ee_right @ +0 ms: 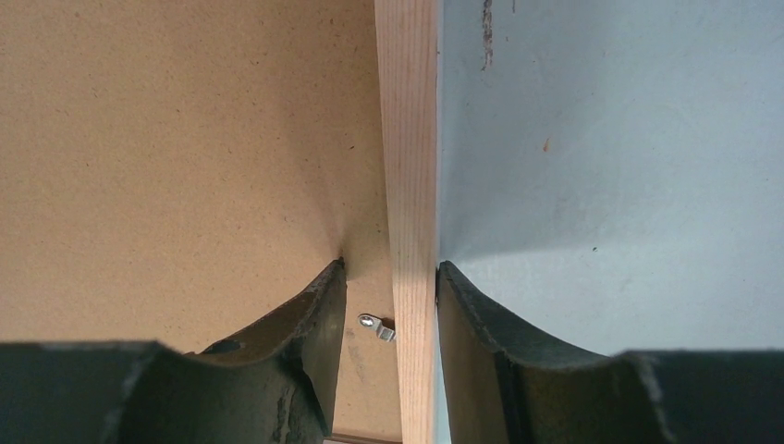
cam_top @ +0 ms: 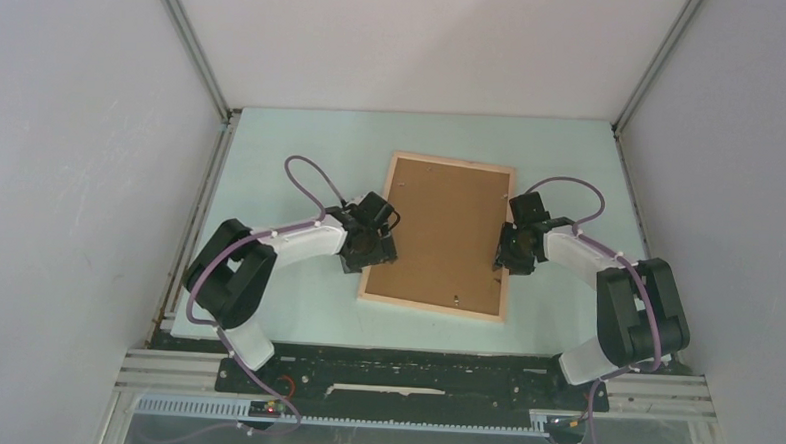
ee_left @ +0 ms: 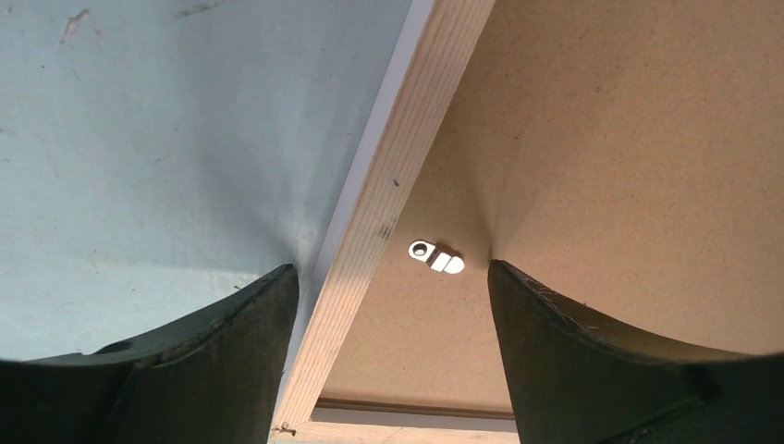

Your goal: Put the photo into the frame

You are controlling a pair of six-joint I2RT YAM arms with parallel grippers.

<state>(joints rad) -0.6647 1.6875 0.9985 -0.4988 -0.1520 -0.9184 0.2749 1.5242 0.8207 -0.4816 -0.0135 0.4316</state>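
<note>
The frame point(cam_top: 431, 308) lies face down mid-table, light wood rails around a brown backing board point(cam_top: 440, 234). The photo is hidden. My left gripper point(cam_top: 368, 249) hangs over the frame's left rail point(ee_left: 398, 176). It is open wide point(ee_left: 393, 268), one finger over the table and the other over the board point(ee_left: 601, 139), with a small metal clip point(ee_left: 436, 256) between them. My right gripper point(cam_top: 517, 255) straddles the right rail point(ee_right: 407, 139). It is open point(ee_right: 392, 264): the outer finger is against the rail, and the inner one stands off it on the board point(ee_right: 185, 139) beside a clip point(ee_right: 377, 326).
The pale blue-green table point(cam_top: 302, 148) is closed in by white walls at the left, back and right. A black base rail point(cam_top: 412, 378) runs along the near edge. More small clips dot the board's edges.
</note>
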